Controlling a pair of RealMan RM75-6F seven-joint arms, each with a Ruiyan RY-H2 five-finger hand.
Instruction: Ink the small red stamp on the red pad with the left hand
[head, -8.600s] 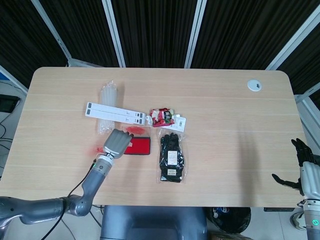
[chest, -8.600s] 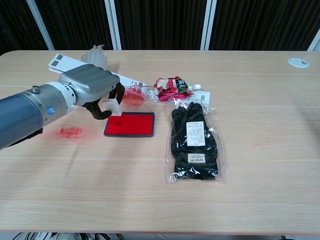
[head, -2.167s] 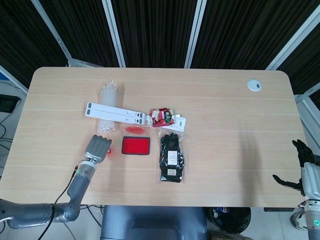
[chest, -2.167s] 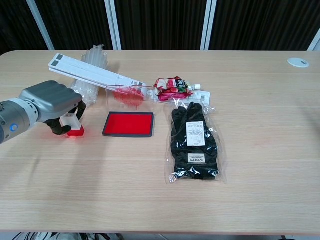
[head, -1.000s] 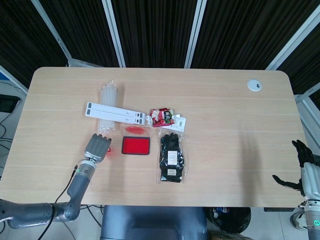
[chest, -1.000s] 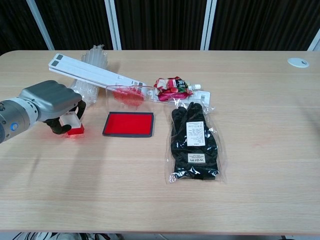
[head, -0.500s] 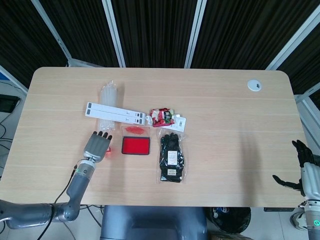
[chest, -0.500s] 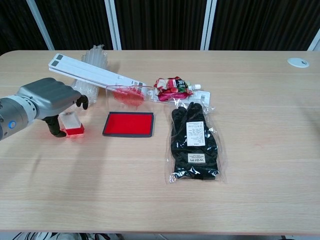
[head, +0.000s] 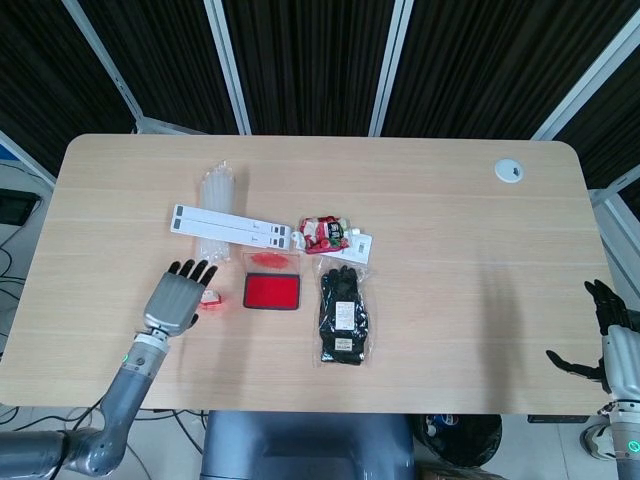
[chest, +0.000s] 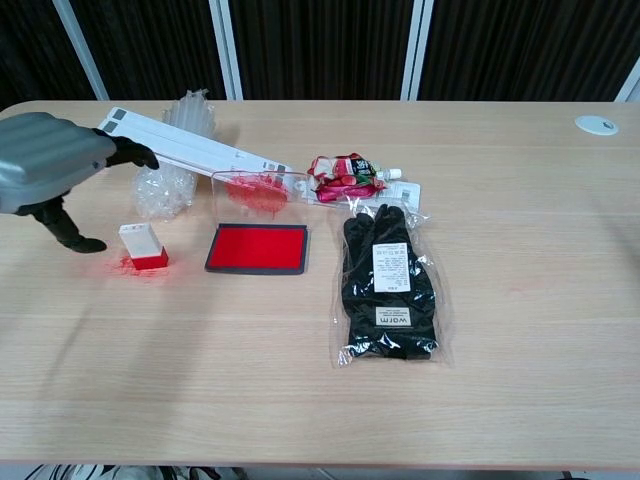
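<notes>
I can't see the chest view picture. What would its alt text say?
A grey robot left hand, fingers spread and holding nothing, hovers at the left of a wooden table, just beside a small stamp standing upright on red ink smudges. To the right lie a red pad, then packaged black gloves.
</notes>
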